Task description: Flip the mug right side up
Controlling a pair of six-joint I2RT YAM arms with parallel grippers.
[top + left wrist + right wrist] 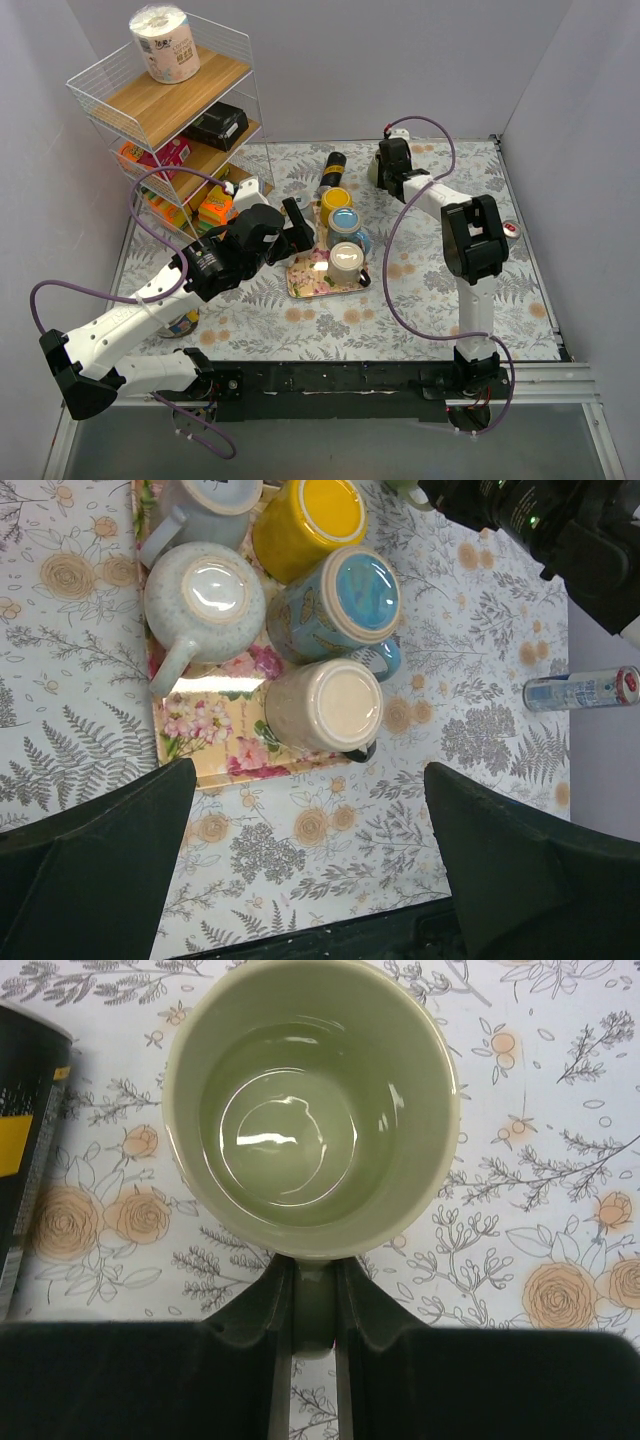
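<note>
A pale green mug [310,1110] stands upright on the floral tablecloth, its opening facing up and empty. My right gripper [314,1272] is shut on its handle [314,1305], one finger on each side. In the top view this gripper [392,165] is at the back of the table, with the mug [371,171] just left of it. My left gripper [308,780] is open and empty, hovering over bare cloth near the tray's front edge; it also shows in the top view [300,222].
A floral tray [200,770] holds several upside-down mugs: cream [325,705], blue [350,595], yellow [310,515], speckled grey [205,595]. A black can [25,1110] lies left of the green mug. A wire shelf rack [170,110] stands at the back left. A small can [580,690] lies on the cloth.
</note>
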